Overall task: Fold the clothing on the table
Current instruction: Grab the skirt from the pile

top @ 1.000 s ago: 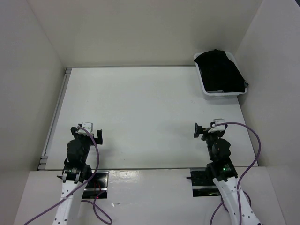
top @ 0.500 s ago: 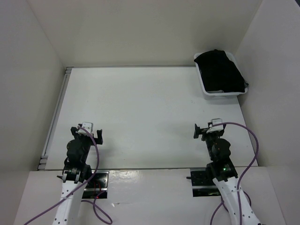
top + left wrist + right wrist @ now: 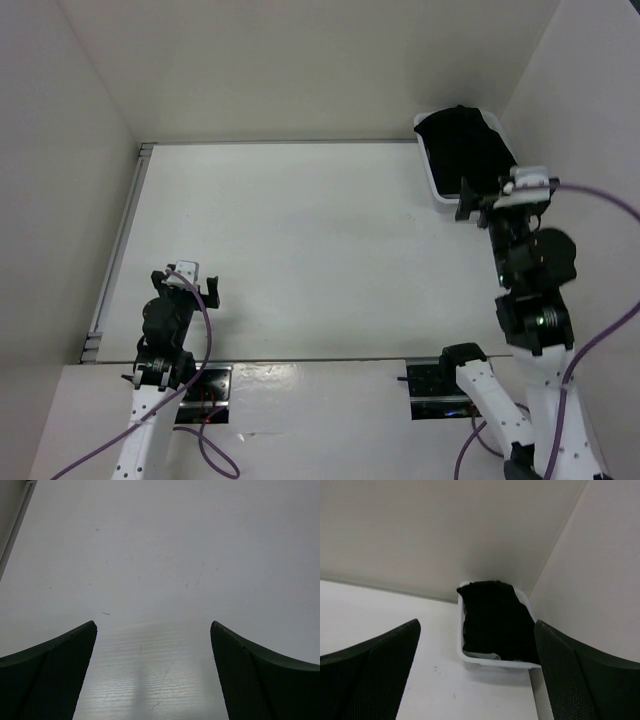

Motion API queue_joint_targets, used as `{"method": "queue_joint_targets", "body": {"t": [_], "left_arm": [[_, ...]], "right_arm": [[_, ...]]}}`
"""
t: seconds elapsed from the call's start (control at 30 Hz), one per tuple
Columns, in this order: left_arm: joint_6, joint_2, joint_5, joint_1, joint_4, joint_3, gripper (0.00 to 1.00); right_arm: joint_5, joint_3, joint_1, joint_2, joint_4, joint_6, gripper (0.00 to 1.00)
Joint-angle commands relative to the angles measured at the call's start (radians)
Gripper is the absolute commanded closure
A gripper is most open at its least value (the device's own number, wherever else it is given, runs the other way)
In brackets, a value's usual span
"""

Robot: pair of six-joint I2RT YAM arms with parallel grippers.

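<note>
In the far right corner of the table (image 3: 300, 250), one white tray (image 3: 430, 175) holds one black heap (image 3: 465, 150), the only cloth in view. No clothing lies spread out, so it is presumably in that heap. The heap sits just ahead of the right gripper (image 3: 476, 202), its long axis running away from the jaws, which are wide apart and empty. The left gripper (image 3: 185, 284), equally wide and empty, is well apart, near its base.

A plain off-white back wall (image 3: 300, 70) meets a left wall (image 3: 50, 200) and a right wall (image 3: 590, 120) in sharp corners, all evenly and softly lit.
</note>
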Motion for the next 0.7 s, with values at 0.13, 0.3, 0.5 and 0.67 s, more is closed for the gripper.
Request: {"method": "queue_joint_targets", "body": {"t": [0.13,0.3,0.5,0.67], "left_arm": [[-0.012,-0.127,-0.006,-0.004,0.028,-0.028,0.00],[-0.012,-0.127,-0.006,-0.004,0.028,-0.028,0.00],[-0.012,-0.127,0.005,-0.004,0.028,-0.028,0.00],[-0.012,-0.127,0.005,-0.004,0.028,-0.028,0.00]], "right_arm": [[0.041,0.363,-0.070,0.432,-0.335,0.115,0.02],[-0.081,0.557,-0.267,0.679,-0.522,0.189,0.02],[-0.258,0.607,-0.498,0.752,-0.560,0.175,0.02],[-0.147,0.475,-0.498,0.621,-0.360,0.152,0.02]]}}
